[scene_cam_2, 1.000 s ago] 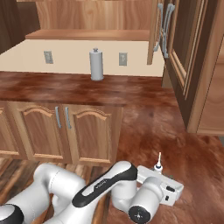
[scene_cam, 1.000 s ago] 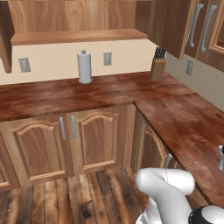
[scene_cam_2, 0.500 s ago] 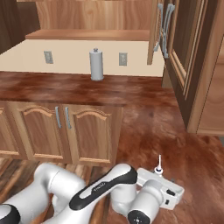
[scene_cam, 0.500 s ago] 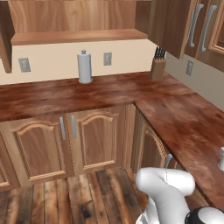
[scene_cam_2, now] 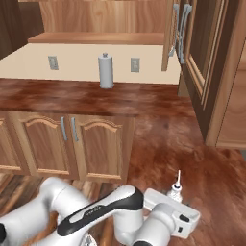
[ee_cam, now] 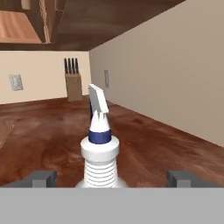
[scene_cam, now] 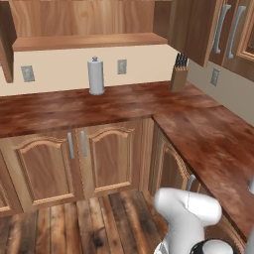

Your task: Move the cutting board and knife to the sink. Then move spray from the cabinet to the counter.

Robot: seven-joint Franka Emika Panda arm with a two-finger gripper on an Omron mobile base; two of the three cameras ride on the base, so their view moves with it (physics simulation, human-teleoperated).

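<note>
The spray [ee_cam: 99, 151], a white bottle with a blue collar and a white nozzle, stands upright on the reddish-brown counter [ee_cam: 39, 131]. My gripper [ee_cam: 111, 179] is open, one fingertip on either side of the bottle and apart from it. In the right base view the spray's tip [scene_cam_2: 177, 185] pokes up just beyond my hand over the counter [scene_cam_2: 158, 153]. An upper cabinet [scene_cam_2: 194, 53] hangs above this run of counter. The cutting board, knife and sink are out of view.
A knife block [scene_cam: 179, 73] stands in the counter's far corner and a paper towel roll [scene_cam: 95, 75] by the back wall. The wall [ee_cam: 175, 74] runs close along the counter's right side. Base cabinets and wood floor lie to the left.
The spray's tip and my hand sit slightly lower in the base views than a second ago. The rest of the scene has not shifted.
</note>
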